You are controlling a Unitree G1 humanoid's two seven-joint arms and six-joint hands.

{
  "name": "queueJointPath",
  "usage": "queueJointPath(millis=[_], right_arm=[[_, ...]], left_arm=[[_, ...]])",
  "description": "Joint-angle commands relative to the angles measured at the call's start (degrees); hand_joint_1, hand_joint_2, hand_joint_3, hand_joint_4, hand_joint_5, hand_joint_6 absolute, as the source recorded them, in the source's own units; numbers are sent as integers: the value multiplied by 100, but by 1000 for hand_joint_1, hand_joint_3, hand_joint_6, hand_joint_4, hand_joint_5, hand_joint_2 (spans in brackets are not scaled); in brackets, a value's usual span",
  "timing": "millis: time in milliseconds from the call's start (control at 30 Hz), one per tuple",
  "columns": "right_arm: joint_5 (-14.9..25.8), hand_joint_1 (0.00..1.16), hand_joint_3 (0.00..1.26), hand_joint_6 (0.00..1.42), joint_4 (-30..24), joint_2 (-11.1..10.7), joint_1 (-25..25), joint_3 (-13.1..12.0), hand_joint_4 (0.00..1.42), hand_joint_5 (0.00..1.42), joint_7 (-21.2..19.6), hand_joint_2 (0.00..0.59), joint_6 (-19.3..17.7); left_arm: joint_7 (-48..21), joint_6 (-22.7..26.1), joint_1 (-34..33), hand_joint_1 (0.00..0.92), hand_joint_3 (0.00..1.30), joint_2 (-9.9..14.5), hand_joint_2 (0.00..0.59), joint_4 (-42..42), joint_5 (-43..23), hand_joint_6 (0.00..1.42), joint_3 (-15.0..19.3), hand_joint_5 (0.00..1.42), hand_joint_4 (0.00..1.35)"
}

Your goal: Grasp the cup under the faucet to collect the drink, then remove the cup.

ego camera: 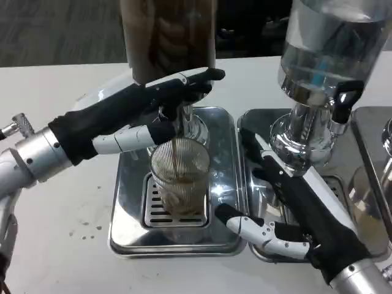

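The ribbed clear cup (179, 181) stands on the drip tray (128, 202) under the faucet (181, 120), filling, likely slick and crushable, so grip it low round the sides; left hand (160, 101) presses the faucet, right hand (288, 205) open nearby.

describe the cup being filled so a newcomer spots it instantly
Find the left steel drip tray under the dispenser with the brown drink. On its slotted grate stands the clear ribbed glass cup, brown liquid streaming in, just below the left robot hand. The clear-liquid dispenser on the right has no cup beneath it.
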Motion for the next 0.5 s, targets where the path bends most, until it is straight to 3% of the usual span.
queueJointPath(millis=[33,500], right_arm=[[86,659,7,81,113,59,-139,57,14,23,10,233,64],[166,657,5,68,540,212,-550,265,12,6,52,239,92]], left_arm=[[-64,-17,122,0,115,70,39,3,225,0,-139,93,36],[-15,11,151,0,115,86,41,8,219,0,-160,93,36]])
